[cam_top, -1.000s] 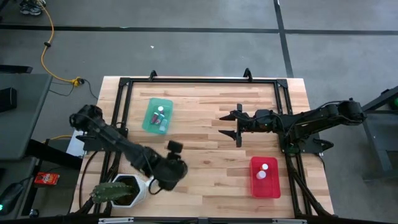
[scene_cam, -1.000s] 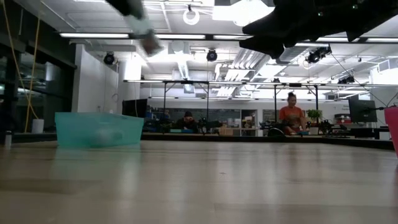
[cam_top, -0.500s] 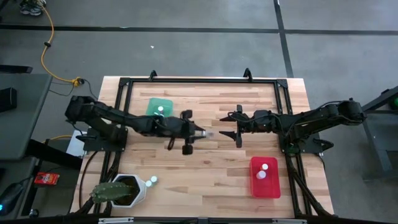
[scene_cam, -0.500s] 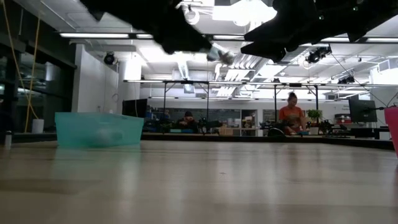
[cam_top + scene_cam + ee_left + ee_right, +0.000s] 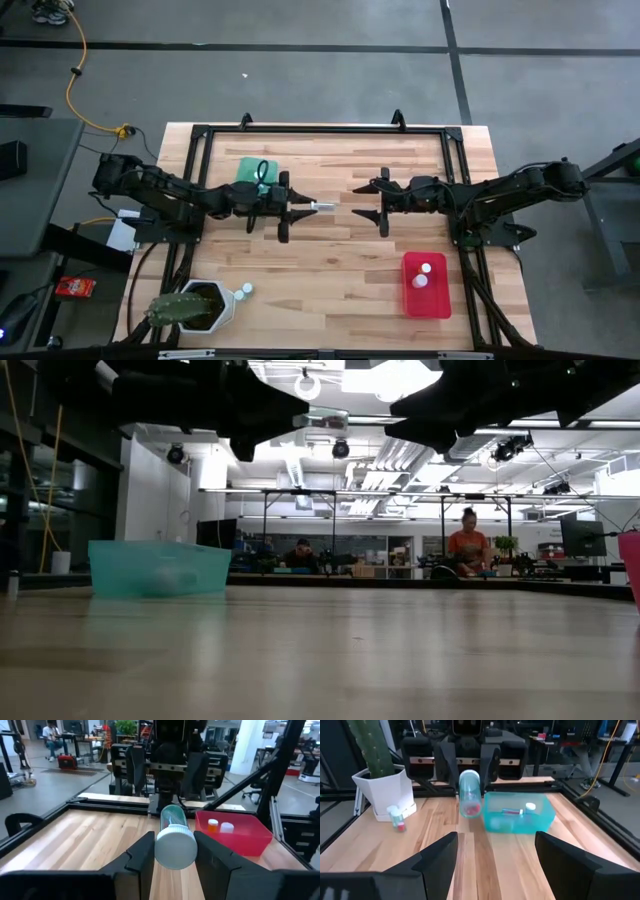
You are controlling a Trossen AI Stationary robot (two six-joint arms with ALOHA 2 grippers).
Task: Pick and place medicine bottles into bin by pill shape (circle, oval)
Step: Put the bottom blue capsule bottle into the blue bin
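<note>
My left gripper is shut on a medicine bottle with a white cap and a pale body, high over the table's middle. The bottle lies level and points at my right gripper. That gripper is open and empty a short way to the bottle's right, facing it. In the right wrist view the bottle shows red pills inside. A green bin lies partly under the left arm. A red bin at the near right holds two bottles. Another bottle stands beside the cactus pot. My left gripper pinches the bottle's white cap end between its two fingers. The fingers come level from the table's left and lie along the bottle. The body sticks out past the fingertips toward the table's right, level and lifted clear of the table.
The white hexagonal pot with the cactus stands at the near left corner. A black frame runs round the tabletop's far and side edges. People sit at desks in the room beyond the table.
My left gripper has risen from beside the cactus pot and swung toward the table's middle with the bottle, turning level so that the bottle points right. It then drew back a little toward the left. My right gripper has kept still.
</note>
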